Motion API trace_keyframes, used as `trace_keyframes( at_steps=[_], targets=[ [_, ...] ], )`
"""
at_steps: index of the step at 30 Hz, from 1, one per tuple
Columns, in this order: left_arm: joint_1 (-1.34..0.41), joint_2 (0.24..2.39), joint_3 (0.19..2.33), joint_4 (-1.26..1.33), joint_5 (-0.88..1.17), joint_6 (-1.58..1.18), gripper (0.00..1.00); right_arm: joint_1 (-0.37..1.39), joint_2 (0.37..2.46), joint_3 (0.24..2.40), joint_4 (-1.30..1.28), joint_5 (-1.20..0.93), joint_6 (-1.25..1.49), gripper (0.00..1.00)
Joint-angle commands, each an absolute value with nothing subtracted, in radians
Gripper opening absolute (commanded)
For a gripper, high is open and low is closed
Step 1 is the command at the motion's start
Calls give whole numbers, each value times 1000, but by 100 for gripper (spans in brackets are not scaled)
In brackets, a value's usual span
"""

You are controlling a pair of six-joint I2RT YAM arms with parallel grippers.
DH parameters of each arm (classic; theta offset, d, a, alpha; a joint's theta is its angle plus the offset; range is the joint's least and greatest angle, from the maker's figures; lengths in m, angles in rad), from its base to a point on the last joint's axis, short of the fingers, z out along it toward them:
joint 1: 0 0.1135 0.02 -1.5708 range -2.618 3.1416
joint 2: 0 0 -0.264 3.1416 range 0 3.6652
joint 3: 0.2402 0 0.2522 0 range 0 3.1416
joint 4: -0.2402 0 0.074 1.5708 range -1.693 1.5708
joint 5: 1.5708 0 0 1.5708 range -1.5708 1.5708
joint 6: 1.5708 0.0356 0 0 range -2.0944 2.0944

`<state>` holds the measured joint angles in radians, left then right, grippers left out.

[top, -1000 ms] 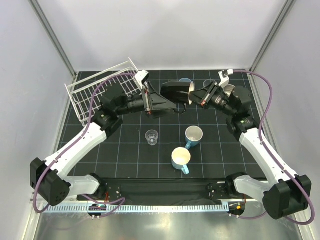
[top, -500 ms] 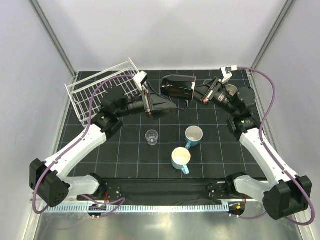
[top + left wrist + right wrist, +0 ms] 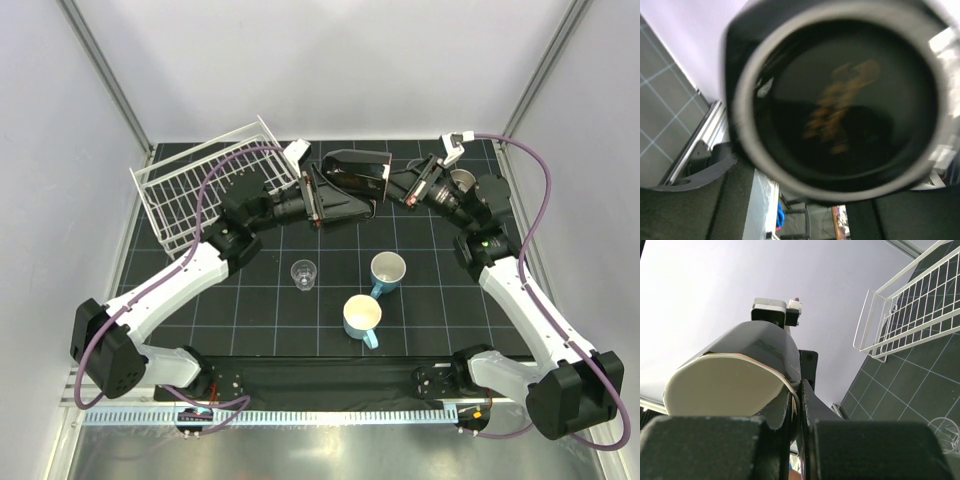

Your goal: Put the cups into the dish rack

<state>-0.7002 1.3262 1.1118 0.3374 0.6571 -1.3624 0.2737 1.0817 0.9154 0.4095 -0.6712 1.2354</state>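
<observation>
My right gripper [image 3: 392, 186] is clamped on the rim wall of the black mug [image 3: 355, 170] and holds it on its side in the air near the middle of the far edge. The mug is glossy black outside and cream inside, and its round base fills my left wrist view. The left gripper [image 3: 335, 203] is just beside the mug with its jaws apart, though I cannot tell if they touch; the white wire rack [image 3: 190, 190] is at the far left corner.

We saw a black mug [image 3: 352, 170], a white wire dish rack [image 3: 190, 190], two light blue mugs [image 3: 387, 270] cream inside, a clear glass [image 3: 304, 274], and a black worktop [image 3: 250, 300] gridded in pale lines.
</observation>
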Motion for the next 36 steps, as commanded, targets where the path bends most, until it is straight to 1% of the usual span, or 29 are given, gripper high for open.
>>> trace_keyframes(
  at_steps=[1, 5, 8, 11, 13, 15, 16, 17, 21, 23, 25, 27, 28, 29, 30, 33, 35, 36],
  targets=[
    [-703, 1327, 1167, 426, 618, -1359, 63, 284, 1042, 933, 517, -664, 1255, 4],
    [-704, 1328, 1170, 428, 586, -1356, 58, 287, 1042, 922, 518, -664, 1255, 4],
    [-707, 1339, 1173, 431, 568, -1361, 52, 288, 1042, 922, 520, -661, 1252, 4],
    [-710, 1345, 1183, 433, 557, -1364, 47, 293, 1042, 922, 520, -652, 1246, 4],
    [-713, 1354, 1190, 434, 552, -1362, 39, 295, 1040, 920, 520, -646, 1243, 4],
    [-713, 1359, 1192, 436, 549, -1362, 20, 293, 1040, 926, 514, -646, 1232, 4],
    [-712, 1359, 1193, 437, 546, -1364, 8, 293, 1042, 930, 499, -649, 1227, 4],
    [-712, 1358, 1192, 439, 542, -1362, 0, 296, 1045, 933, 494, -653, 1224, 4],
    [-713, 1347, 1207, 419, 528, -1330, 0, 298, 1039, 928, 460, -646, 1189, 4],
    [-713, 1342, 1226, 335, 528, -1280, 0, 298, 1035, 945, 379, -641, 1149, 4],
    [-712, 1330, 1242, 266, 523, -1234, 0, 296, 1031, 960, 284, -630, 1092, 12],
    [-710, 1321, 1247, 236, 509, -1210, 0, 298, 1026, 980, 230, -612, 1054, 24],
    [-709, 1315, 1250, 194, 505, -1186, 0, 298, 1020, 988, 162, -604, 1008, 34],
    [-706, 1307, 1255, 177, 499, -1175, 0, 295, 1017, 1008, 120, -595, 976, 37],
    [-700, 1304, 1259, 154, 499, -1160, 0, 293, 1016, 1018, 32, -569, 948, 43],
    [-687, 1289, 1279, 62, 477, -1102, 0, 285, 1011, 1057, -133, -534, 856, 53],
    [-675, 1278, 1284, 14, 465, -1074, 0, 284, 1008, 1087, -219, -480, 784, 54],
    [-660, 1276, 1287, 3, 451, -1066, 0, 282, 1008, 1097, -303, -465, 755, 56]
  ],
)
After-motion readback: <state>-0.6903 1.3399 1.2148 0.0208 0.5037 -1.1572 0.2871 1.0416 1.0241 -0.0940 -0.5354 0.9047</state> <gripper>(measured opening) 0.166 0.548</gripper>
